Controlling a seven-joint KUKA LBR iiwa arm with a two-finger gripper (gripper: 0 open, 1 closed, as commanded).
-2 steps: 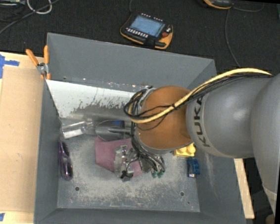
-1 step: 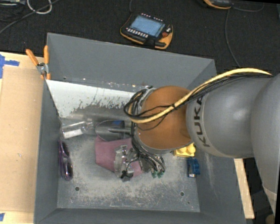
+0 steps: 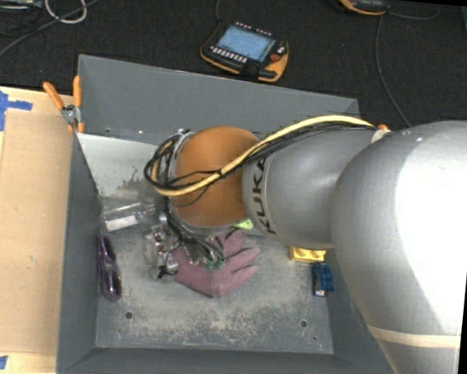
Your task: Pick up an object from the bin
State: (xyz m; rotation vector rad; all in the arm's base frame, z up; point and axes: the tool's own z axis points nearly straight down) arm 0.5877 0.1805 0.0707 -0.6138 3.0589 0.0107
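Observation:
My gripper (image 3: 163, 253) is low in the middle-left of the bin, under the arm's orange cover. It sits at the left edge of a mauve glove (image 3: 223, 274) that lies flat on the bin floor with its digits pointing right. A clear plastic piece (image 3: 125, 215) lies just up and left of the gripper. Purple glasses (image 3: 109, 267) lie further left, near the bin's left wall. Whether the gripper touches the glove I cannot tell.
A yellow block (image 3: 308, 254) and a small blue thing (image 3: 321, 280) lie to the right, close to the arm. A bit of green (image 3: 245, 223) peeks out beside the orange cover. The arm covers the bin's right side.

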